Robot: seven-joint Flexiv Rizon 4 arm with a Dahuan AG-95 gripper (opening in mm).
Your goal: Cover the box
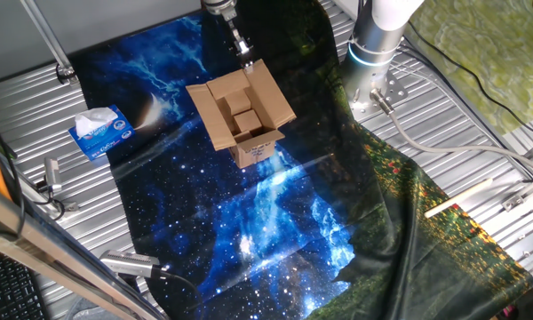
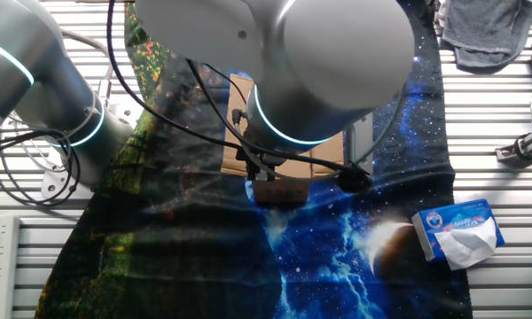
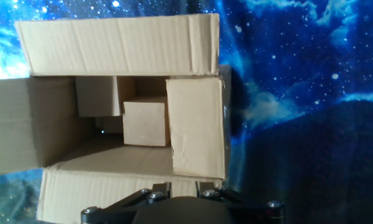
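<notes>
Room lies open on the starry cloth (image 1: 275, 231) around the box (image 1: 245, 120). The box sits near the cloth's back edge, flaps spread out, label side facing front. The gripper (image 1: 243, 44) hangs just behind it. Its fingers look close together, holding nothing.

A ribbed metal bench (image 1: 480, 133) carries a dark cloth printed with a blue starry galaxy (image 1: 275, 222), which turns to a green, flower-speckled print toward one edge (image 1: 426, 213). A blue and white tissue box (image 1: 101, 132) sits near the cloth's edge. A grey towel (image 2: 483, 31) lies at a far corner, with cables (image 1: 480, 62) trailing nearby.
</notes>
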